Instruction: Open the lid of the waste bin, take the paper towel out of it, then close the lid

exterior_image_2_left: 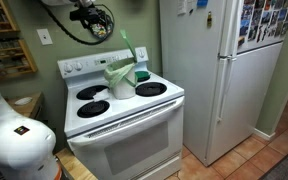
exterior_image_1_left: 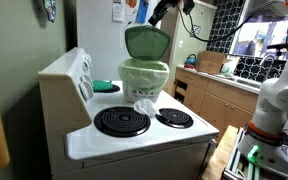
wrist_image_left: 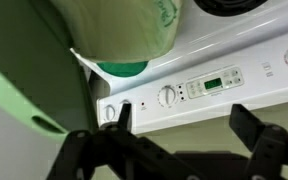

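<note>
Dark green plastic, the lid (exterior_image_1_left: 147, 42) stands tipped up almost on edge above the rim of the waste bin (exterior_image_1_left: 144, 80), leaving the bin's mouth uncovered. In an exterior view the pale green liner (exterior_image_1_left: 144, 68) shows folded over the rim above whitish sides. The bin sits on the white stove (exterior_image_1_left: 104, 142), behind the two front coil burners (exterior_image_1_left: 122, 121) and near the middle of the cooking surface.

The paper towel (exterior_image_1_left: 144, 105), a small crumpled white wad, lies outside the bin on the stove. It is just in front of the bin's foot, between the two front burners; whether it touches the bin I cannot tell.

In the wrist view the hand (wrist_image_left: 180, 110) is spread wide. Its two dark fingers (wrist_image_left: 119, 115) are far apart with nothing between them, and the control panel (wrist_image_left: 199, 88), with its knobs and small display, shows through the gap. In an exterior view the hand hangs just above and beside the lid's top edge; whether it touches the lid I cannot tell.

A flat bright-green piece (wrist_image_left: 124, 68) lies just beside the bin's base, on the side of the control panel. A white refrigerator (exterior_image_2_left: 219, 70) stands next to the stove.
</note>
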`<state>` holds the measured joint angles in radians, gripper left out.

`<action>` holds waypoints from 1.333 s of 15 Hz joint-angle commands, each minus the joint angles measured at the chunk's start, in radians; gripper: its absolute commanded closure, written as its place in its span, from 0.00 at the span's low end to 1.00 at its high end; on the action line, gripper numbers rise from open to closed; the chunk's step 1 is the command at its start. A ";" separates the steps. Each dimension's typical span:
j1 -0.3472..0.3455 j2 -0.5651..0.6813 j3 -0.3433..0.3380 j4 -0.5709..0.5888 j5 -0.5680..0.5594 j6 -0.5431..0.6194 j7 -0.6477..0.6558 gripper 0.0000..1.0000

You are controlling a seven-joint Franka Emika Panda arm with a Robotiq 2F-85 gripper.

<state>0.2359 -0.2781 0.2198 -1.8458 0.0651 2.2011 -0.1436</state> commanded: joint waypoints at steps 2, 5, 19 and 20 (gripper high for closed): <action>-0.047 -0.035 -0.013 0.029 -0.170 -0.050 -0.049 0.00; -0.064 -0.019 -0.031 0.016 -0.195 -0.012 -0.037 0.00; -0.051 0.017 -0.061 -0.037 -0.094 0.036 -0.041 0.00; -0.039 0.016 -0.062 -0.036 -0.059 0.014 -0.049 0.00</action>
<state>0.1721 -0.2488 0.1608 -1.8569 -0.0587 2.2536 -0.1785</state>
